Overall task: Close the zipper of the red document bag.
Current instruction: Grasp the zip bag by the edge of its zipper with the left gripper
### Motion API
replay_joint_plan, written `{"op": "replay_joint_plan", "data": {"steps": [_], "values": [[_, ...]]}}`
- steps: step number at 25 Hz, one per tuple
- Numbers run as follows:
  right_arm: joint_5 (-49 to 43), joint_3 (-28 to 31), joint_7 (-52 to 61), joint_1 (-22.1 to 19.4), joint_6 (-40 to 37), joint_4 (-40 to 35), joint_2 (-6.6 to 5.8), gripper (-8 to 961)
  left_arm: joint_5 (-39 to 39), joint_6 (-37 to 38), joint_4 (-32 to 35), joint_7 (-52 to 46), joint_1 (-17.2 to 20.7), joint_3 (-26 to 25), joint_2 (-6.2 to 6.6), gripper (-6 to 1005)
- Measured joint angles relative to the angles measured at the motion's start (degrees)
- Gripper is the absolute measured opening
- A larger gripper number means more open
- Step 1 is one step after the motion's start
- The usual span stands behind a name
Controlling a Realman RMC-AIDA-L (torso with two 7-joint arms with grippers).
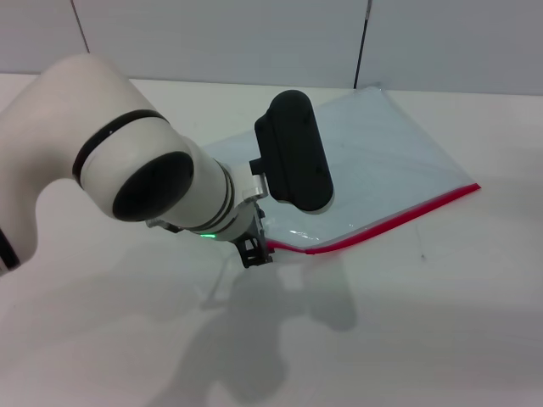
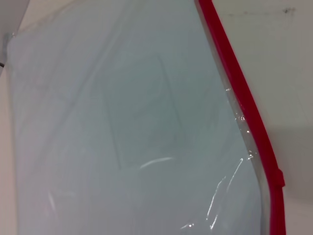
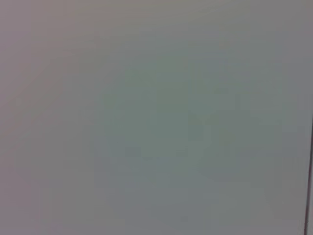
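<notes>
My left claw (image 1: 254, 252) sits low in the centre of the head view, at the near-left end of the bag's red edge, mostly hidden under its own white wrist and black camera housing. I can see only a dark bit of it poking out, but it is still apart, not clamped on anything.

Right beside it is the thin bright red zipper strip (image 1: 399, 220), which runs from that corner up toward the right of the frame. It borders the flat translucent pale blue-grey plastic document bag (image 1: 382, 153), which lies flat on the white counter (image 1: 441, 322) and stretches to the upper centre. In the left wrist view the zipper (image 2: 244, 105) runs down the right side, with a small raised notch (image 2: 279, 177) low on it that may be the slider, though I can't be sure.

As I judge it, closing has barely begun. To do it well I would want a firm pinch on the slider, then a pull straight along the strip, kept low so the thin plastic doesn't bunch or drag across the counter.

My right arm isn't visible in the head view, and its wrist camera shows only blank grey.
</notes>
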Motion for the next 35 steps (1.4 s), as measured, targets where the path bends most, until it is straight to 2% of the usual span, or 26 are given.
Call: {"op": "replay_joint_plan", "data": {"steps": [13, 19, 24, 35], "values": [[0.0, 0.0, 0.0, 0.0, 0.0, 0.0, 0.00, 657, 0.0, 1.5, 1.4, 0.0, -0.1, 0.1, 0.00, 403], [0.0, 0.0, 0.0, 0.1, 0.0, 0.0, 0.00, 655, 0.0, 3.0, 2.0, -0.1, 0.0, 0.1, 0.00, 210], [0.0, 0.0, 0.0, 0.1, 0.0, 0.0, 0.00, 653, 0.0, 4.1, 2.5, -0.5, 0.0, 0.1, 0.00, 109], [0.0, 0.0, 0.0, 0.1, -0.2, 0.0, 0.05, 649, 2.3, 5.9, 2.9, -4.5, -0.1, 0.0, 0.00, 62]]}}
